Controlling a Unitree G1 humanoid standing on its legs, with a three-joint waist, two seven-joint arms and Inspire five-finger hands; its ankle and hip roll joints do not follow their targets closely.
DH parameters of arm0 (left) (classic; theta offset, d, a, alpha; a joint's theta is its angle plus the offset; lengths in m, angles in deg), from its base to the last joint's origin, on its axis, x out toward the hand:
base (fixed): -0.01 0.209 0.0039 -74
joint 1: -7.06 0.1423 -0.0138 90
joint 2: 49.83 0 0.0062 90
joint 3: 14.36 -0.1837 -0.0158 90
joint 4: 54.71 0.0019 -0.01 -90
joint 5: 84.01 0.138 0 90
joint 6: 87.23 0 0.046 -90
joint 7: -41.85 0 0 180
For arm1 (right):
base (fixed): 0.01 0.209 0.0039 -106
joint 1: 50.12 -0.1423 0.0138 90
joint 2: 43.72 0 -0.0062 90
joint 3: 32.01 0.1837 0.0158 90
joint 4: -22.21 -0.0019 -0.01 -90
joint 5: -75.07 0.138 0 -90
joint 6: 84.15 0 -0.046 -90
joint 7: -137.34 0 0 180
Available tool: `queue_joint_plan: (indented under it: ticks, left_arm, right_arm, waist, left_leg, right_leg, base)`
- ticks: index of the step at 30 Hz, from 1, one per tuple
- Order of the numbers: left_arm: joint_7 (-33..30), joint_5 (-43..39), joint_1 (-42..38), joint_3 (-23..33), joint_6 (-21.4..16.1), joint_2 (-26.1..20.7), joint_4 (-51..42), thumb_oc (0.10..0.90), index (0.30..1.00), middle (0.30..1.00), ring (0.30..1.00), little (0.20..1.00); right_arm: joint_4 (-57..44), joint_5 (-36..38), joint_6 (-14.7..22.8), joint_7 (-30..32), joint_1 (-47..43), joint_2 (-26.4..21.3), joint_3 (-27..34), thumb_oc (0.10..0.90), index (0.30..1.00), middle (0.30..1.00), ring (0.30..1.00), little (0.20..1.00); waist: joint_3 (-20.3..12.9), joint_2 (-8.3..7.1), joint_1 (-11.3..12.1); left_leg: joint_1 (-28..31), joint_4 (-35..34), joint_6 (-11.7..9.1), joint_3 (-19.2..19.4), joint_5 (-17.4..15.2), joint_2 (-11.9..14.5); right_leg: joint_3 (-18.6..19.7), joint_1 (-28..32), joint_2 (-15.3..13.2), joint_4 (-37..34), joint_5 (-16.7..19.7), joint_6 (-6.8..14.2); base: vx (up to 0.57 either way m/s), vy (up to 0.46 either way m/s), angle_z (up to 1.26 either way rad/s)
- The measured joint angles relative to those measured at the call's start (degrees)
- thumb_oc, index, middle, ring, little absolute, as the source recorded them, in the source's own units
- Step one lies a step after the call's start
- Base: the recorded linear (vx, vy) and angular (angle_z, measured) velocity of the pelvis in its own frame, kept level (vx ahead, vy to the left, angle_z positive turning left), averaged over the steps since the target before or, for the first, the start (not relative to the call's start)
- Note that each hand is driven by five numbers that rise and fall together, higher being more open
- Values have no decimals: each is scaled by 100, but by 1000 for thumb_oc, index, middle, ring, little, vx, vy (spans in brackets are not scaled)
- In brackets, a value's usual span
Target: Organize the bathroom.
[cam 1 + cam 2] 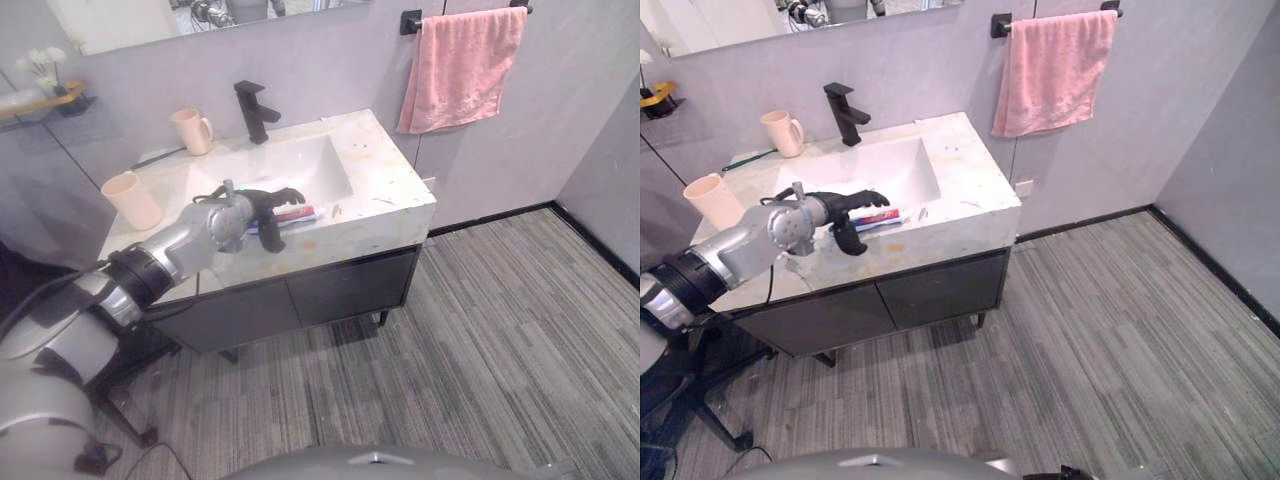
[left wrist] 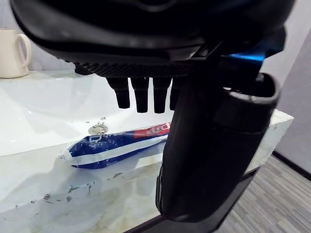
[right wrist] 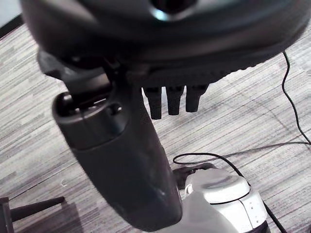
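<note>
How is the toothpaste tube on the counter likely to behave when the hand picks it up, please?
The toothpaste tube looks soft and plump, so it would probably dent and bend under the left hand. It lies flat on the counter, so it likely won't roll. Its glossy skin might slip.

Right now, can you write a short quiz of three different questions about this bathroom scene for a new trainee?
1. True or false: the left hand is over the toothpaste tube at the front of the countertop.
2. Multiple choice: where does the pink towel hang? A) on a wall bar to the right of the sink, B) over the black faucet, C) on the floor.
3. Fill in: two cups stand on the countertop, the cup with a handle near the faucet and the plain cup at the ____ front corner.

Key: 1 true; 2 A; 3 left.
</note>
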Motion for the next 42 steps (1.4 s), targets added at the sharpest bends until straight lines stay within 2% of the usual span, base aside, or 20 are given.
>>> queue_joint_plan:
  ticks: [13,15,31,32,33,35,36,42]
  left_arm:
    - [147,72,-1,-5,38,36,720,800,900,900,900,900]
    - [188,157,-1,-5,121,39,766,800,900,900,900,900]
    - [281,438,-143,-5,109,230,1316,800,900,900,900,900]
    - [285,438,-190,-5,111,228,1342,764,846,846,846,846]
    - [288,438,-199,-5,114,228,1341,761,841,841,841,841]
    - [291,438,-204,-5,120,228,1342,770,855,855,855,855]
    - [291,436,-204,-5,120,228,1342,800,900,900,900,900]
    - [292,435,-218,-11,124,229,1335,800,900,900,900,900]
  right_arm:
    - [-62,-1,13,3,20,92,0,800,900,900,900,900]
    - [-69,0,19,4,17,92,0,800,900,900,900,900]
    - [-84,1,23,4,14,92,-2,800,900,900,900,900]
    - [-82,1,22,5,16,91,-1,800,900,900,900,900]
    - [-81,0,22,6,16,91,-1,800,900,900,900,900]
    - [-81,1,22,6,16,91,-2,800,900,900,900,900]
    - [-73,0,22,4,18,91,-2,800,900,900,900,900]
    - [-68,1,21,-6,-51,91,-7,800,900,900,900,900]
  waist:
    - [11,-15,-233]
    - [14,-20,-235]
    - [129,-104,-254]
    - [149,-114,-250]
    - [154,-117,-249]
    - [157,-117,-249]
    - [168,-111,-250]
    - [210,-107,-243]
  left_leg:
    - [11,0,36,179,-33,-15]
    - [8,0,41,230,-42,-17]
    - [12,1,101,264,-70,-101]
    - [7,1,105,264,-67,-101]
    - [8,1,105,262,-67,-102]
    - [8,1,105,257,-67,-105]
    - [9,2,105,253,-68,-108]
    - [13,7,106,222,-68,-111]
  right_leg:
    - [132,-54,-30,1,25,40]
    - [177,-77,-37,0,34,55]
    - [224,-82,-88,1,71,117]
    - [223,-77,-88,2,73,119]
    - [221,-71,-88,2,73,119]
    - [219,-67,-90,2,73,119]
    - [217,-62,-93,2,74,119]
    - [192,-42,-94,3,74,118]
  base:
    - [36,51,-6]
    - [18,29,-13]
    - [3,4,-1]
    - [0,0,0]
    - [0,0,0]
    - [-3,1,2]
    - [0,0,0]
    - [-8,-5,1]
